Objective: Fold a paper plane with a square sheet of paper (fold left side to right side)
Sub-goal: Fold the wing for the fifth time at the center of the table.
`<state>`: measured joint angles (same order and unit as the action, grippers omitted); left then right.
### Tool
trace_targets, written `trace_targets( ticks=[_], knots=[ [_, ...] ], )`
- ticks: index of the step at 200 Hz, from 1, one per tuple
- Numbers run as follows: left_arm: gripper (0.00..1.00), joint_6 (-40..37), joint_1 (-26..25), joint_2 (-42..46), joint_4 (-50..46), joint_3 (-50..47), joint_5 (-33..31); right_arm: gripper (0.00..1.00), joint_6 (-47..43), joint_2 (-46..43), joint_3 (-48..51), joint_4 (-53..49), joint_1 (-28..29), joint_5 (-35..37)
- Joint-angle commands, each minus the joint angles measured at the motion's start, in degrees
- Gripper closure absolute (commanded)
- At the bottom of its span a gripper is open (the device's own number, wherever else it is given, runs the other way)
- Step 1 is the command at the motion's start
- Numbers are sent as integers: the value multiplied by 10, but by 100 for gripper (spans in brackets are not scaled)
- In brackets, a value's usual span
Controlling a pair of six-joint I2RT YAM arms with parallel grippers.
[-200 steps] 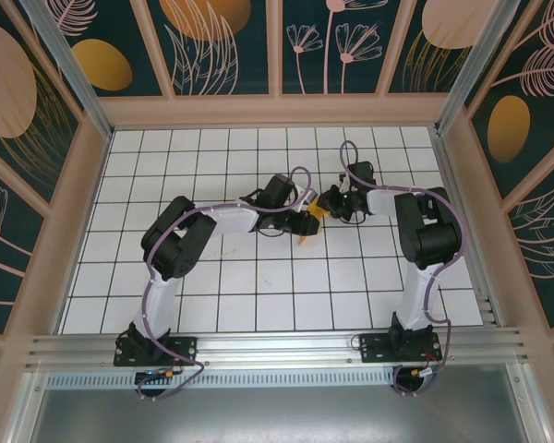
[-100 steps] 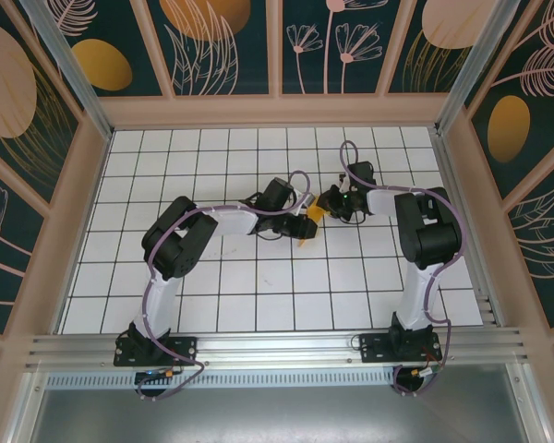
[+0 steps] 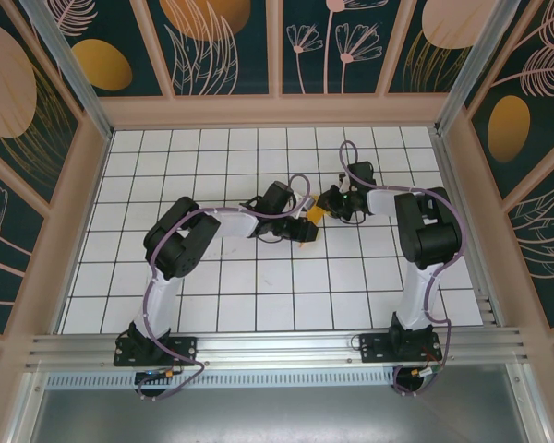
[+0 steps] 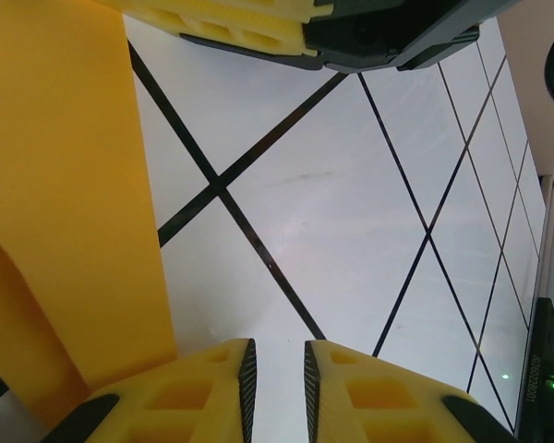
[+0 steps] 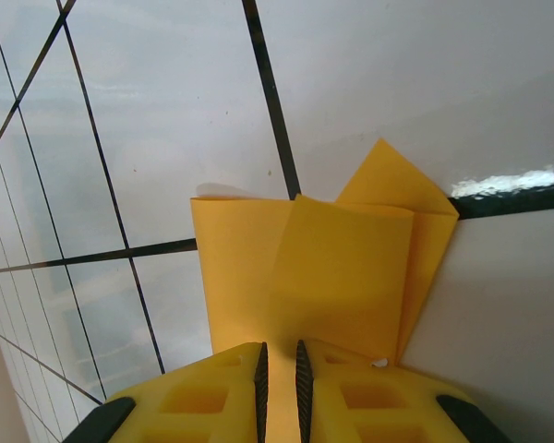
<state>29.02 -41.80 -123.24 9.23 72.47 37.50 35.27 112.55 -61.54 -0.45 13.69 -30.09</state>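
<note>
Starting at the near edge of the overhead view, both arm bases sit on an aluminium rail (image 3: 277, 343). From there the left arm (image 3: 171, 245) and the right arm (image 3: 425, 235) bend inward over the white gridded table (image 3: 258, 286), and their wrists come together near its middle. The orange paper (image 3: 315, 214) sits there as a small bright patch between the two grippers, a little right of the table's centre line. On the right wrist camera the right gripper (image 5: 279, 351) is part open just over the paper, with orange filling the thin slit between its yellow pads. The sheet spreads away from the fingers in overlapping folded layers, one pointed corner (image 5: 388, 175) jutting past the rest over a black grid line. On the left wrist camera the left gripper (image 4: 279, 346) has its pads a narrow slit apart; bare white tile shows through the slit and nothing is held there. A broad strip of the same paper runs down just beside the outer face of one pad, though I cannot tell whether they touch. Beyond that strip the right gripper's yellow fingers (image 4: 249, 28) cross the top of the view. Farthest back, dark panels with a painted plant pattern (image 3: 212, 46) wall in the table.
</note>
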Motion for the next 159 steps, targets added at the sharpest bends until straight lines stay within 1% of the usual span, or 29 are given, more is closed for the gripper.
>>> trace_targets(
  ticks=[1,20,53,71,87,124,159],
  knots=[
    [76,4,-7,-20,-22,-14,6,79,-13,37,18,-59,-4,32],
    [79,-1,-7,-19,-32,-25,-7,81,-16,28,18,-48,-3,24],
    [88,2,-8,-15,-31,-52,-17,89,-21,0,10,-27,-8,0],
    [93,8,-7,-14,-23,-64,-21,95,-29,-25,9,-17,-9,-8],
    [96,12,-8,-16,-18,-73,-24,99,-39,-54,13,-16,-10,-9],
    [99,16,-8,-14,-15,-87,-33,100,-55,-133,69,-9,-8,-12],
    [100,16,-7,-14,-14,-90,-34,100,-45,-186,143,16,6,-27]
  ],
)
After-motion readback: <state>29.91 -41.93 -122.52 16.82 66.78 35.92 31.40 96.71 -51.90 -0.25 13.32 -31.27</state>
